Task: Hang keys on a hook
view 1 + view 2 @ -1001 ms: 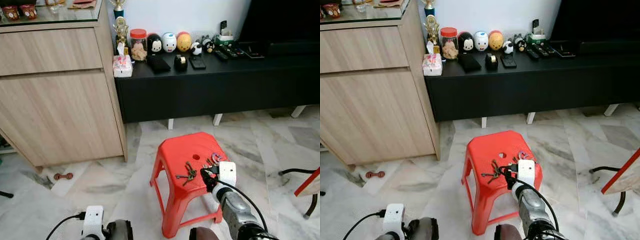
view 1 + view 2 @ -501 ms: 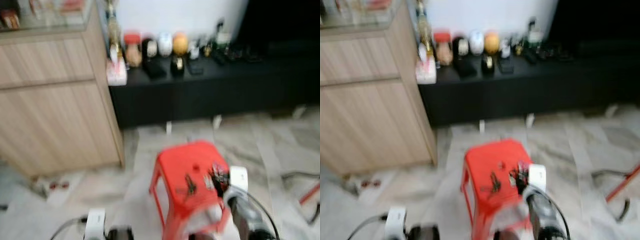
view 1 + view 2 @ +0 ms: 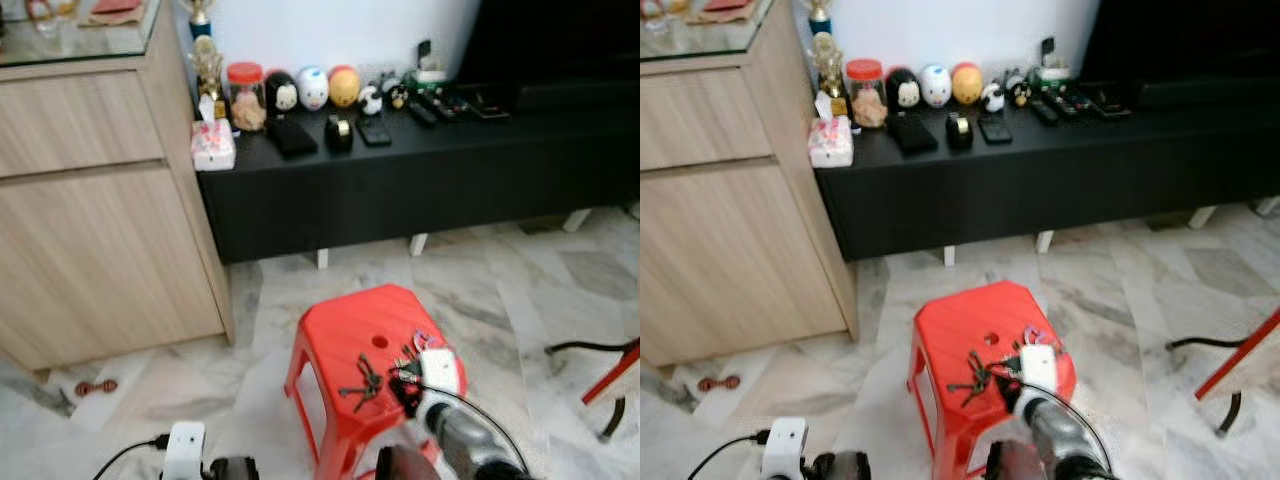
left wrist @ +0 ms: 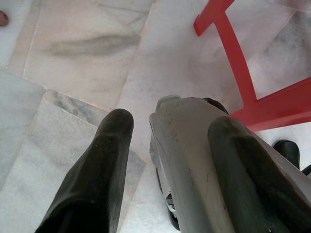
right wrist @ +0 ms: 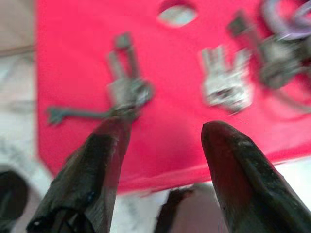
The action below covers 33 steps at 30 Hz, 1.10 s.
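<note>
Fingers [image 5: 102,165] of the right gripper [image 5: 160,141] are spread wide, holding nothing — in the right wrist view they hover just above the near edge of the red stool [image 5: 87,29], one tip close to a dark bunch of keys [image 5: 124,90], contact can't be told through the blur. Second, silvery bunch of keys [image 5: 223,90] lies beside it toward the right of that frame, and a third cluster with a purple ring [image 5: 284,43] sits at the upper right. In the left eye view the stool is lower centre on the marble floor [image 3: 500,290], keys [image 3: 362,378] lying flat on its seat, right gripper [image 3: 408,378] just to their right at the seat's edge. Left gripper [image 4: 167,145] hangs low — fingers [image 4: 104,160] apart and empty, over floor tile next to a red stool leg [image 4: 233,48]. Upper half of the eye view: black TV table [image 3: 400,170] along the wall carrying a jar, round toy figures and remotes, wooden cabinet [image 3: 100,200] at the left.
</note>
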### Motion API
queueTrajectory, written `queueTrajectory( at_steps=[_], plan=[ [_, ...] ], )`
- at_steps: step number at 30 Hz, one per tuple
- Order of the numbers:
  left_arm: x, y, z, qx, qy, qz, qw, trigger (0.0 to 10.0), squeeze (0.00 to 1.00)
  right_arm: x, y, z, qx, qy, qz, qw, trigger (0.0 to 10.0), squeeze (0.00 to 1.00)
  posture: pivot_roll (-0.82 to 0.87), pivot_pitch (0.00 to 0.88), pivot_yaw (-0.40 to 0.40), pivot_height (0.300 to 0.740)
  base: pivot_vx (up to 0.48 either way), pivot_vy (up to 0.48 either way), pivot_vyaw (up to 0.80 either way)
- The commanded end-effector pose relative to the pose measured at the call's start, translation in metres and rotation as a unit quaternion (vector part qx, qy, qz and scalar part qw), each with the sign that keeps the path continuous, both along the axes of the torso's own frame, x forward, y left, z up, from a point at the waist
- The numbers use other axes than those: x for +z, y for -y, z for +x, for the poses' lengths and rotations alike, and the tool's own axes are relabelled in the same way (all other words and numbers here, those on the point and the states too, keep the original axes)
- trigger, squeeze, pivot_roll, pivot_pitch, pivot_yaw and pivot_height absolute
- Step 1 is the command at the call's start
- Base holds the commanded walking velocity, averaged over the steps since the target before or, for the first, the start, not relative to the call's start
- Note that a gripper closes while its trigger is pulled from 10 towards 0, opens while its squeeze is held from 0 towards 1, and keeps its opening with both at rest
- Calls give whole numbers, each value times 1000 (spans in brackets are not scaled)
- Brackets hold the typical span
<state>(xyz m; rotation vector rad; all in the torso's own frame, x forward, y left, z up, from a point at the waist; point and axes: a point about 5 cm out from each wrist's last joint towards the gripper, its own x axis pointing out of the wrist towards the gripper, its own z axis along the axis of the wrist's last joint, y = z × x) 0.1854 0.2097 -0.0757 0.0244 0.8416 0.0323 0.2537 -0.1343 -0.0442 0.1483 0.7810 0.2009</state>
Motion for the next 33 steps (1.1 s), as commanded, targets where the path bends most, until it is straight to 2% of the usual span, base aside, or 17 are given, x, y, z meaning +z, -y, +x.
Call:
queueTrajectory(
  at_steps=[1, 12, 16, 18, 21, 22, 27, 29, 33],
  plan=[
    [-10, 7, -16, -4, -34, -13, 999, 10000, 0, 3, 2, 4, 0, -2, -4, 1000, 10000, 0, 1, 34, -58, 611, 0, 0, 0],
    [-12, 4, -23, 0, -37, -10, 999, 10000, 0, 16, -24, 19, 11, 15, 24, 1000, 10000, 0, 22, 56, -69, 611, 0, 0, 0],
    [-13, 2, -27, 4, -38, -10, 999, 10000, 0, 25, -34, 29, 12, 27, 47, 998, 10000, 0, 36, 69, -76, 611, 0, 0, 0],
    [-13, 1, -29, 6, -38, -10, 999, 10000, 0, 35, -37, 39, 17, 43, 58, 997, 10000, 0, 40, 80, -82, 611, 0, 0, 0],
    [-14, 0, -31, 7, -36, -11, 999, 10000, 0, 40, -35, 44, 26, 51, 54, 997, 10000, 0, 45, 88, -87, 611, 0, 0, 0],
    [-14, 0, -33, 8, -33, -12, 999, 10000, 0, 40, -21, 45, 22, 55, 49, 997, 10000, 0, 52, 103, -94, 611, 0, 0, 0],
    [-14, 0, -37, 8, -26, -14, 1000, 10000, 0, 36, 5, 42, 12, 53, 46, 997, 10000, 0, 63, 129, -108, 611, 0, 0, 0],
    [-15, -1, -40, 10, -22, -14, 1000, 10000, 0, 36, 8, 41, 14, 53, 45, 997, 10000, 0, 71, 144, -115, 611, 0, 0, 0],
    [-15, -2, -44, 14, -21, -13, 1000, 10000, 0, 37, 0, 42, 33, 54, 42, 997, 10000, 0, 73, 162, -124, 611, 0, 0, 0]
  ],
)
